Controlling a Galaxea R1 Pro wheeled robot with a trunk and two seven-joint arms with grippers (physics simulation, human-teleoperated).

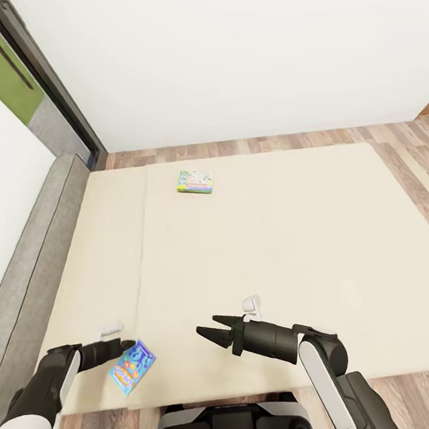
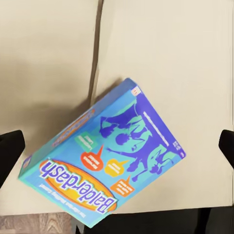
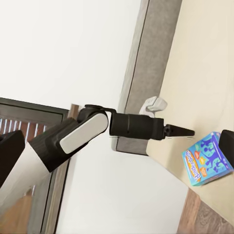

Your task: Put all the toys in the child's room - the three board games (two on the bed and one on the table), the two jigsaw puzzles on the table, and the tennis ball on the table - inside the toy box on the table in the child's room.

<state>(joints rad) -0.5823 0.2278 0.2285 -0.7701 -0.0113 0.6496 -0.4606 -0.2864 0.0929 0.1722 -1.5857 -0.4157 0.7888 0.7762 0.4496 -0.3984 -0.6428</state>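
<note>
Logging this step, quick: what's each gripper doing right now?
Left gripper: open, at the blue board game on the bed, not holding it.
Right gripper: open, empty.

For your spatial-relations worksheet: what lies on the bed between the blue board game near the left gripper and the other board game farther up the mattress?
Only bare beige mattress, crossed by its seam, separates the blue board game from the far board game in the head view.

**Hidden, Cropped and Unreadable**

The left gripper (image 1: 127, 345) is covering the ten o'clock corner of the blue Balderdash board game box (image 1: 133, 366), but its jaws are showing open in the left wrist view. The printing on the pale green flat board game box (image 1: 195, 181) at twelve o'clock is reading too small. The beige mattress bed (image 1: 276, 248) is ending just in front of the robot's base at six o'clock.
</note>
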